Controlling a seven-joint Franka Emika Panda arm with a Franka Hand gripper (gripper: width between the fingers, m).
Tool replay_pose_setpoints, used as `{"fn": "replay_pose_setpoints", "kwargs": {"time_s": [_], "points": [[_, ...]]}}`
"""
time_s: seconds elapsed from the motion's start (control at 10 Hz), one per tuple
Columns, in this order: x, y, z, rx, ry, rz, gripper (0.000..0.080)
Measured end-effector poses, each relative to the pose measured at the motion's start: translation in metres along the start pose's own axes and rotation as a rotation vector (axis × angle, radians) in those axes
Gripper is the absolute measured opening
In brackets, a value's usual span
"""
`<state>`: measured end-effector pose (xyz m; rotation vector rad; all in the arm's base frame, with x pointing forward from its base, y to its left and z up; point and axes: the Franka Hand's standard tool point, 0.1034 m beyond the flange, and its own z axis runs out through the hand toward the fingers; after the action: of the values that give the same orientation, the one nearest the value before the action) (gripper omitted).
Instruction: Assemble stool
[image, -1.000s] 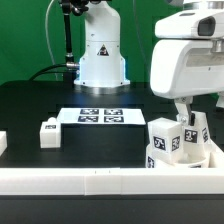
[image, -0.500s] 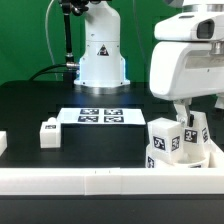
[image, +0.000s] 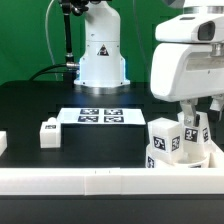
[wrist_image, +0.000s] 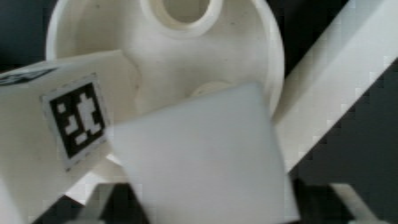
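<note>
The white round seat disc (image: 207, 155) lies at the exterior view's right, just behind the front rail. A blocky white leg with square tags (image: 165, 140) stands on it. My gripper (image: 195, 120) is over the disc, closing on a second tagged leg (image: 198, 134) standing upright against the disc. In the wrist view the second leg (wrist_image: 205, 150) fills the space between my gripper's (wrist_image: 228, 205) dark fingers. Behind it are the seat disc (wrist_image: 160, 65) with a hole and the other tagged leg (wrist_image: 63, 110).
A loose white leg (image: 48, 132) lies on the black table at the exterior view's left, with another white part (image: 2, 143) at the left edge. The marker board (image: 98, 116) lies mid-table. A long white border rail (image: 90, 182) runs along the front. The robot base (image: 102, 50) stands behind.
The gripper has shifted very slightly around the leg. Nothing else has visibly moved.
</note>
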<state>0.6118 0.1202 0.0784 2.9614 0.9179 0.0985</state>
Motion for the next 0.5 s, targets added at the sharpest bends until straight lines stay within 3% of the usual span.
{"fn": "replay_pose_setpoints", "kwargs": {"time_s": [0.1,0.5], "points": [[0.0002,-0.0003,0.0,-0.001,0.0,-0.003,0.0338],[0.0001,0.0,0.0,0.0,0.0,0.067,0.0338]]}}
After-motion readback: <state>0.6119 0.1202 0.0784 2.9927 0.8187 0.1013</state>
